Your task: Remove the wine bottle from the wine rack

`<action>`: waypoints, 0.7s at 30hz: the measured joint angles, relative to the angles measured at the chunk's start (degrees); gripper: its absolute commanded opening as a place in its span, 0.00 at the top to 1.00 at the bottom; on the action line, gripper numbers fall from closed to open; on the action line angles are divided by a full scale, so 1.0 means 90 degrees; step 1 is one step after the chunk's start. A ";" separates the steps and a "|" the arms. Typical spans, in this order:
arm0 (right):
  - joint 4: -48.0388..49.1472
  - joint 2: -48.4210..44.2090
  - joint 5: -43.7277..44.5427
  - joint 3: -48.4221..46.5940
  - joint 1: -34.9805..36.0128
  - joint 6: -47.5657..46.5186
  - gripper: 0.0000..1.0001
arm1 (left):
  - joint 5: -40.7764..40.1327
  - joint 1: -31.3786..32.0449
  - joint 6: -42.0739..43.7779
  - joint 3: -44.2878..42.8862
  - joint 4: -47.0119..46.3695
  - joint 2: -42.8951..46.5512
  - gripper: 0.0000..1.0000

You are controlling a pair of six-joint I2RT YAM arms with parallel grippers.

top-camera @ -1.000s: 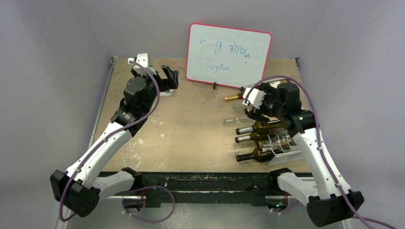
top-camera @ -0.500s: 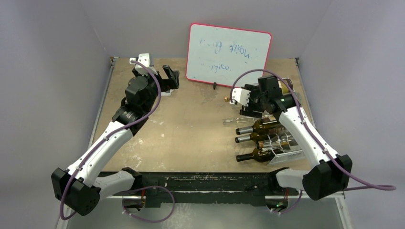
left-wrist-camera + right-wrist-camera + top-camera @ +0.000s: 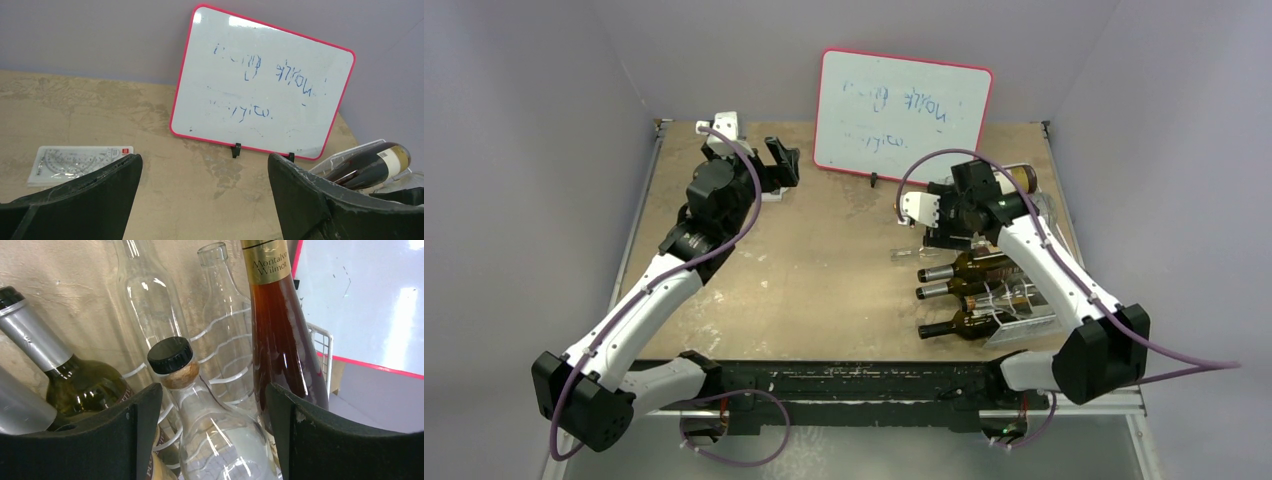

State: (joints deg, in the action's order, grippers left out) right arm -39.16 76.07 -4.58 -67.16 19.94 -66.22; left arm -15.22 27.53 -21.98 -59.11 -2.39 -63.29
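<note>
The white wire wine rack (image 3: 1027, 312) stands at the right of the table with several bottles lying in it, necks to the left. My right gripper (image 3: 942, 232) hangs over its far end, open. In the right wrist view the gripper (image 3: 212, 407) has a jaw on each side of a clear bottle with a black cap and cork collar (image 3: 172, 360), not closed on it. An amber Montalvo Wilmot bottle (image 3: 280, 335) lies to its right and a green bottle with a silver foil neck (image 3: 70, 375) to its left. My left gripper (image 3: 781, 166) is open and empty at the far left.
A red-framed whiteboard (image 3: 902, 115) stands at the back centre, also in the left wrist view (image 3: 260, 85). A packaged protractor (image 3: 75, 162) lies on the table by my left gripper (image 3: 205, 167). Two more clear bottles (image 3: 145, 295) lie in the rack.
My right arm has lowered its gripper and shifted it slightly left, still over the far end of the rack. The left arm has not moved.
</note>
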 measured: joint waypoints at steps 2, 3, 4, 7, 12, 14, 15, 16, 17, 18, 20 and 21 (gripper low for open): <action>0.0051 0.0100 0.0095 0.0012 0.0010 -0.0029 0.26 | 0.0000 0.0000 0.0000 0.0000 0.0000 -0.0010 0.05; 0.0051 0.0136 0.0114 0.0019 0.0019 -0.0046 0.27 | -0.0002 0.0000 0.0000 0.0000 0.0000 -0.0015 0.05; 0.0053 0.0163 0.0119 0.0039 0.0032 -0.0063 0.27 | -0.0002 0.0000 0.0000 0.0000 0.0002 -0.0019 0.05; 0.0102 0.0187 0.0117 0.0100 0.0039 -0.0109 0.28 | 0.0000 -0.0002 0.0000 0.0000 0.0005 -0.0034 0.05; 0.0187 0.0369 0.0117 0.0126 0.0080 -0.0146 0.28 | -0.0002 0.0000 0.0000 0.0000 0.0012 -0.0058 0.05; 0.0243 0.0466 0.0119 0.0146 0.0097 -0.0153 0.29 | -0.0002 0.0000 0.0000 0.0000 0.0015 -0.0063 0.05; 0.0274 0.0512 0.0121 0.0163 0.0107 -0.0158 0.30 | 0.0000 0.0000 0.0000 0.0000 0.0017 -0.0063 0.05; 0.0313 0.0554 0.0126 0.0187 0.0114 -0.0165 0.30 | -0.0002 -0.0002 0.0000 0.0000 0.0017 -0.0063 0.05; 0.0338 0.0578 0.0134 0.0202 0.0117 -0.0172 0.32 | -0.0002 0.0000 0.0000 0.0000 0.0019 -0.0063 0.05; 0.0355 0.0595 0.0146 0.0211 0.0117 -0.0180 0.33 | -0.0002 0.0000 0.0000 0.0000 0.0017 -0.0063 0.05; 0.0359 0.0602 0.0187 0.0223 0.0117 -0.0192 0.34 | -0.0002 0.0000 0.0002 0.0000 0.0019 -0.0063 0.05; 0.0355 0.0602 0.0199 0.0226 0.0119 -0.0192 0.35 | -0.0002 0.0000 0.0000 0.0000 0.0019 -0.0063 0.05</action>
State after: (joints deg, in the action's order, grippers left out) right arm -35.97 81.49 -2.79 -65.12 21.02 -67.94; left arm -15.25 27.53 -21.98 -59.11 -2.22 -63.86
